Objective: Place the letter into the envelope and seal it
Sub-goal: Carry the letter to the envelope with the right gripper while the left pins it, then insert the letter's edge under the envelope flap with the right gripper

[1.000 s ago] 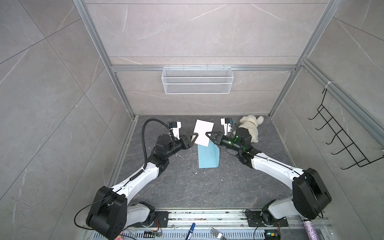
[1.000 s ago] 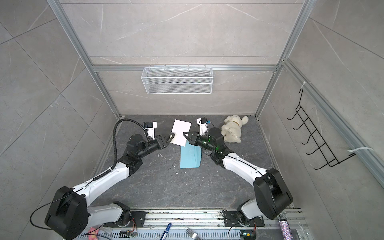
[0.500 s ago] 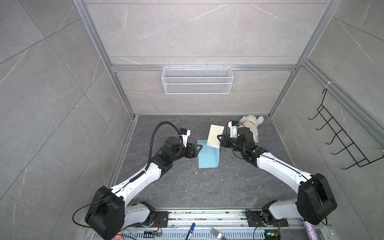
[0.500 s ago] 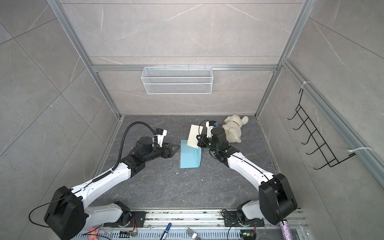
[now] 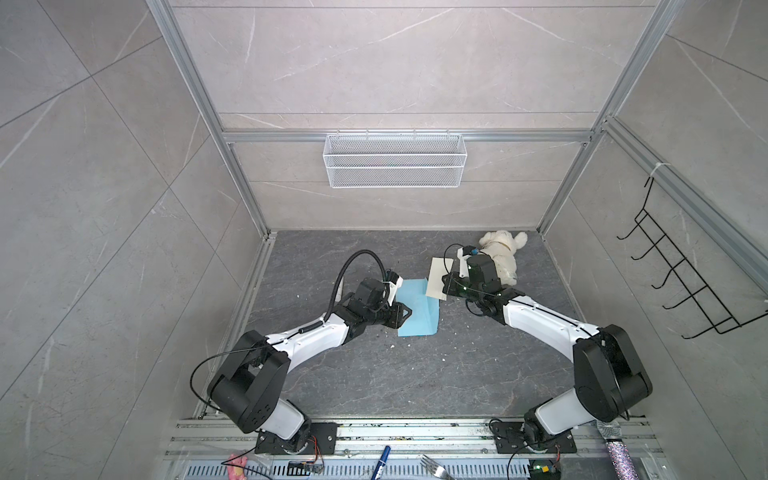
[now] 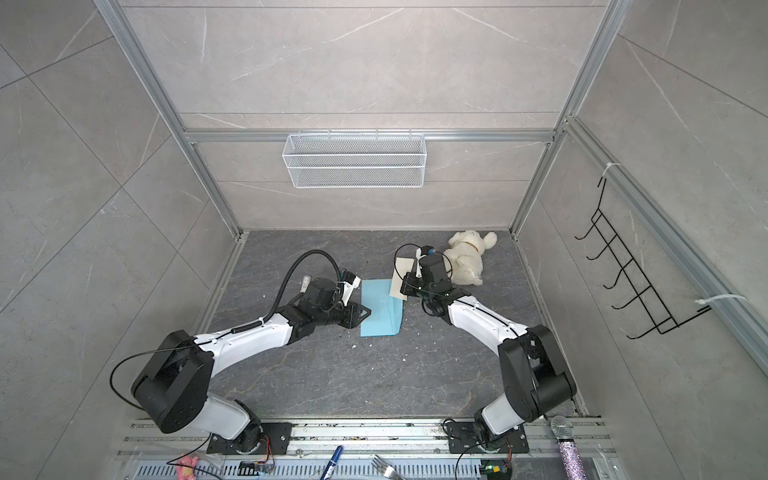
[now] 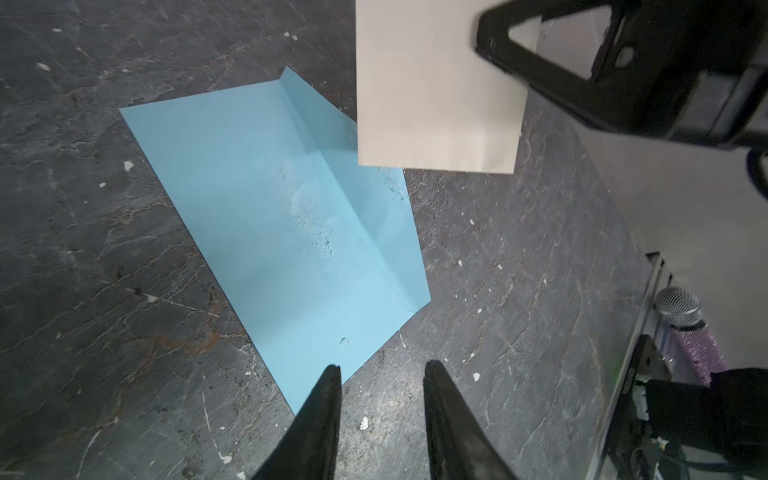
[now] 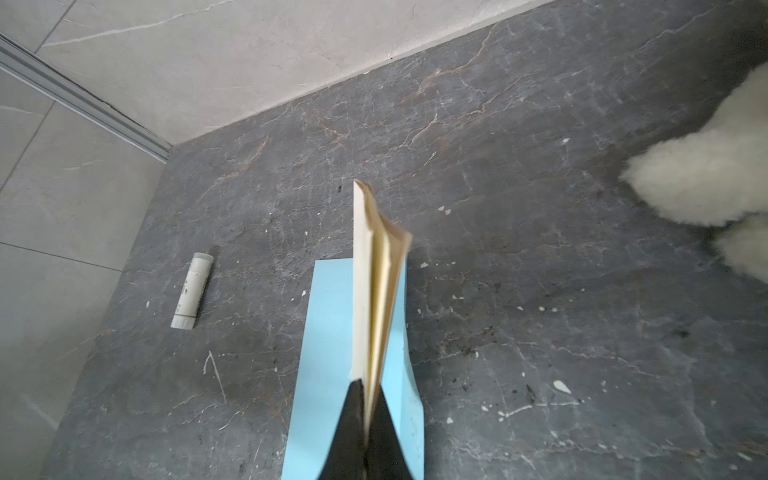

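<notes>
The light blue envelope (image 5: 415, 309) (image 6: 379, 309) lies flat on the dark floor in both top views, its flap (image 7: 365, 199) folded open and slightly raised along one long side. The tan letter (image 5: 437, 282) (image 6: 398, 281) (image 7: 432, 95) is folded and stands on edge above the envelope's far flap corner. My right gripper (image 8: 368, 384) (image 5: 445, 287) is shut on the letter (image 8: 376, 282). My left gripper (image 7: 382, 368) (image 5: 408, 312) hovers low at the envelope's near left corner, open with a narrow gap and nothing between its fingers.
A white plush toy (image 5: 500, 255) (image 8: 706, 187) lies behind the right arm. A white glue stick (image 8: 193, 293) lies on the floor left of the envelope. A wire basket (image 5: 395, 160) hangs on the back wall, a hook rack (image 5: 681, 282) on the right wall.
The left gripper came away from the letter, dropped to the envelope's left edge and narrowed its jaws. The right gripper carried the letter right and down, over the envelope's flap side.
</notes>
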Controlling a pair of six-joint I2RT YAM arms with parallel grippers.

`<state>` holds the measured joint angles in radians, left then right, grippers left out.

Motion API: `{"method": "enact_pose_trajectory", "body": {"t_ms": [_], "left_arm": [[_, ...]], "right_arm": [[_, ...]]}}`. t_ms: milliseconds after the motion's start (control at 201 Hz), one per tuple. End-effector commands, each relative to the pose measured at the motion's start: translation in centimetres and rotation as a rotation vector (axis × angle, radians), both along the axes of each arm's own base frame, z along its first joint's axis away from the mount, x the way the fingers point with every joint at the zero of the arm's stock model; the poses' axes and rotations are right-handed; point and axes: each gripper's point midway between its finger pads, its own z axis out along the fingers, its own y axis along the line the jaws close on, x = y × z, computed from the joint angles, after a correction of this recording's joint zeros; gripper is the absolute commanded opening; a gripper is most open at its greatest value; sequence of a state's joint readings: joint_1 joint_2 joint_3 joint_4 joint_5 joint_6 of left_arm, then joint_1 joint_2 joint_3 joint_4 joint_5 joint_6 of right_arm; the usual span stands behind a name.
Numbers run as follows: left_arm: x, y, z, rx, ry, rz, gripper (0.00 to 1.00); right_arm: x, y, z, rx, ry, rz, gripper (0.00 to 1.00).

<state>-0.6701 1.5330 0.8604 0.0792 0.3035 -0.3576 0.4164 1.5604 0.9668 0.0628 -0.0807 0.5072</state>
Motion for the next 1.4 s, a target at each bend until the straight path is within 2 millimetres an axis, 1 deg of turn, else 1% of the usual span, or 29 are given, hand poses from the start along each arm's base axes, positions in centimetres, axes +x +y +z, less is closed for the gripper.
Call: {"method": "enact_pose_trajectory", "body": {"t_ms": [0, 154, 334, 493, 767, 976, 1155, 1394], "left_arm": [[-0.1, -1.3, 0.0, -0.004, 0.004, -0.052, 0.25], [-0.1, -1.4, -2.3, 0.034, 0.06, -0.047, 0.11], [0.0, -1.3, -4.4, 0.068, 0.114, -0.024, 0.03], [-0.2, -0.9, -6.3, 0.102, 0.155, -0.008, 0.01], [-0.1, 0.5, -8.7, 0.18, 0.187, 0.046, 0.0], [-0.2, 1.0, -10.3, 0.211, 0.216, 0.074, 0.0], [-0.1, 1.1, -11.1, 0.226, 0.229, 0.078, 0.0], [0.1, 0.9, -11.3, 0.23, 0.232, 0.078, 0.0]], "right_arm": [[1.2, -0.6, -0.1, -0.046, -0.013, -0.026, 0.0], [1.9, -1.0, -1.4, -0.055, 0.01, -0.055, 0.0], [2.6, -1.5, -2.5, -0.055, 0.033, -0.091, 0.0], [3.0, -1.6, -3.4, -0.052, 0.052, -0.109, 0.0], [3.3, -1.4, -5.0, -0.052, 0.085, -0.117, 0.0], [3.2, -1.3, -5.9, -0.053, 0.104, -0.112, 0.0], [3.1, -1.0, -6.7, -0.049, 0.123, -0.101, 0.0], [2.9, -1.1, -7.5, -0.065, 0.141, -0.094, 0.0]]}}
